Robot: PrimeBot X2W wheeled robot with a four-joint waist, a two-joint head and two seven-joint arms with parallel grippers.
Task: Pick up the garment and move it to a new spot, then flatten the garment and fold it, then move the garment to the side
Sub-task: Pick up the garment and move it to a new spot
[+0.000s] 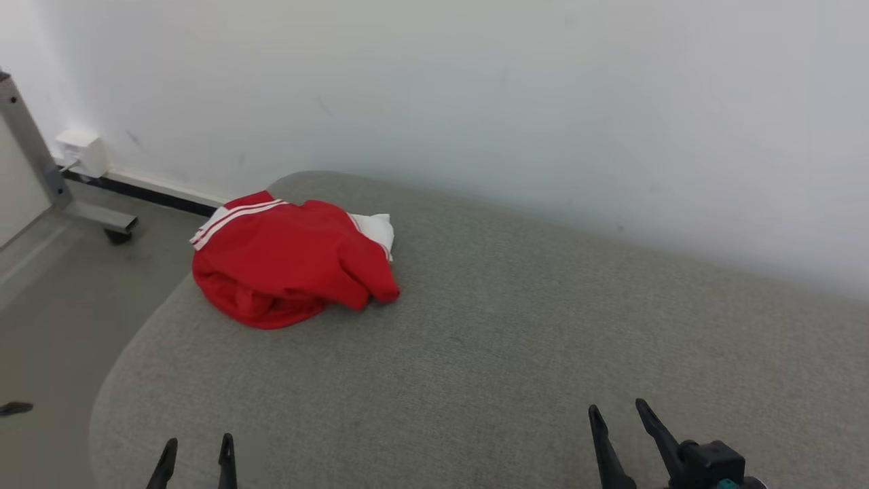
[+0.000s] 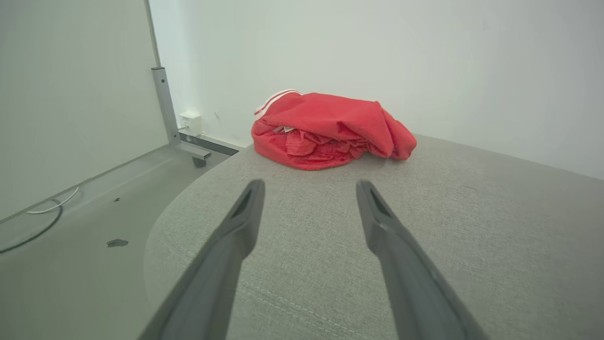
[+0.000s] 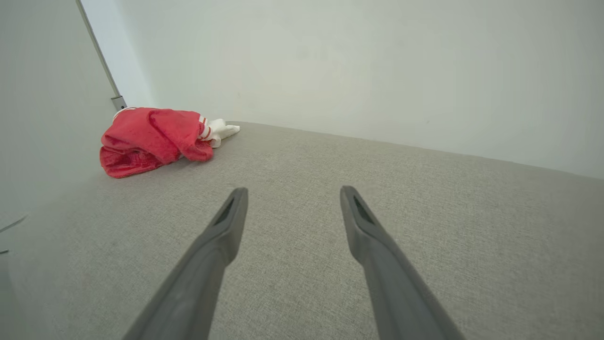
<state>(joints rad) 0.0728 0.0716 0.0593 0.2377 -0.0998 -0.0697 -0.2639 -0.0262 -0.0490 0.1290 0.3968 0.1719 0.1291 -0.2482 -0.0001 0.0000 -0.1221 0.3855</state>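
Your garment, a red top with white stripes and a white part showing at its far side, lies bunched in a loose heap on the grey fabric-covered counter. It sits at the counter's rounded corner, with the white wall close behind the garment and the floor dropping away just past its left edge. It reads as a starting pile rather than a laid-out piece: folds overlap, a flap of cloth slumps over the front, and no flat outline shows, so I judge the first step, the pick-up, is not yet begun. Both of your hands are well apart from the garment, on its near side. Your left hand hangs low and almost straight in front of the heap. In the left wrist view its two dark fingers point at the garment, spread wide with only bare fabric between them. Your right hand sits further to the garment's right, likewise wide and empty, and in its own wrist view the garment lies off to the upper left. That wide, low pose suits a reach. The left arm looks better placed to take the heap, and the bare stretch of counter to the garment's right offers the new spot.
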